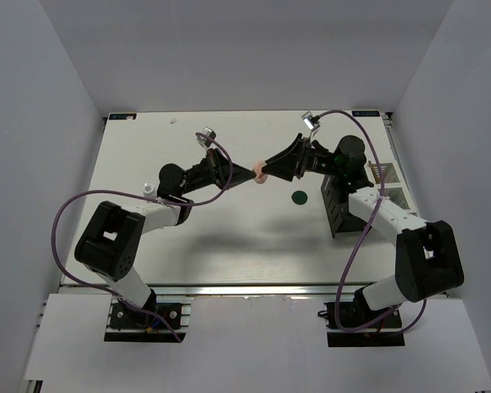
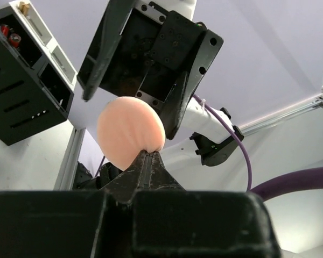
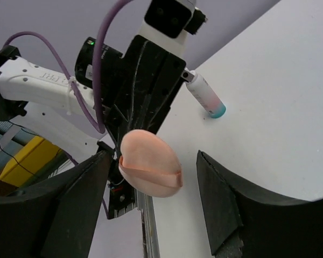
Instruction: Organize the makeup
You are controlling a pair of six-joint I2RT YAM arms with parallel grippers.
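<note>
Handover in mid-air over the table's middle. The left gripper (image 2: 148,157) is clenched on the edge of the peach disc (image 2: 130,129). The right gripper (image 3: 151,164) straddles it, released. Next, right closes and left lets go, then probably on to the box (image 1: 334,217) on the right.

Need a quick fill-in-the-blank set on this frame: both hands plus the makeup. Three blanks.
1. The left hand is ____ on the edge of the peach-pink puff.
2. The right hand is ____, with one finger on either side of the puff.
3. The round disc lying on the table is dark ____.

Missing words: shut; open; green.
</note>
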